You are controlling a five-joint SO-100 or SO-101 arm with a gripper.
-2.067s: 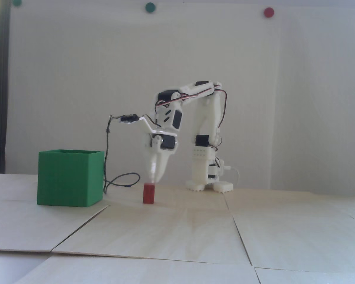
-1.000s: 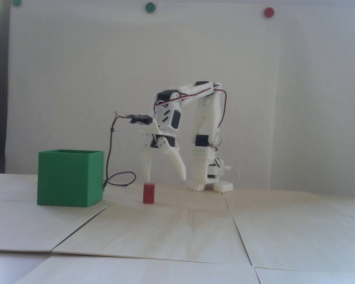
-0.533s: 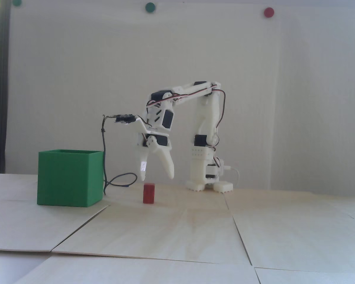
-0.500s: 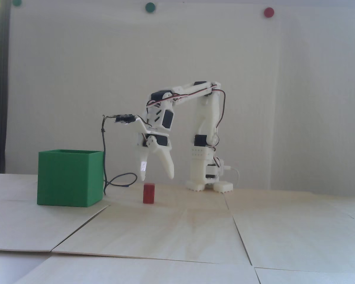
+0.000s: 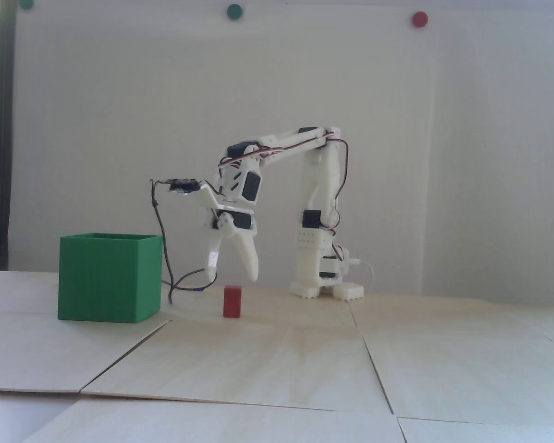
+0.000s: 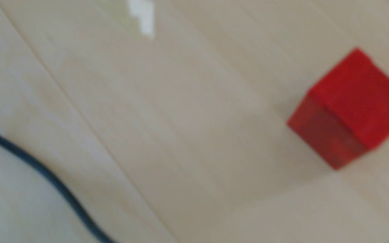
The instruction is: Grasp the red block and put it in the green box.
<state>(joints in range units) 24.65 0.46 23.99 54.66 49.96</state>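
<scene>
The red block (image 5: 232,301) stands upright on the pale wooden table, a short way right of the green box (image 5: 108,277). My white gripper (image 5: 232,278) hangs open just above the block, one fingertip to its left and one to its right in the fixed view; nothing is between them. How far the gripper is in front of or behind the block, I cannot tell. The blurred wrist view has the red block (image 6: 350,109) at its right edge, apart from a white fingertip (image 6: 143,21) at the top.
A dark cable (image 5: 189,282) drops from the wrist camera and loops on the table between box and block; the cable (image 6: 36,168) crosses the wrist view's lower left. The arm's base (image 5: 325,288) stands behind on the right. Seams run between the table panels.
The gripper went from shut over the block to open, then shifted slightly left. The block and the box have not moved.
</scene>
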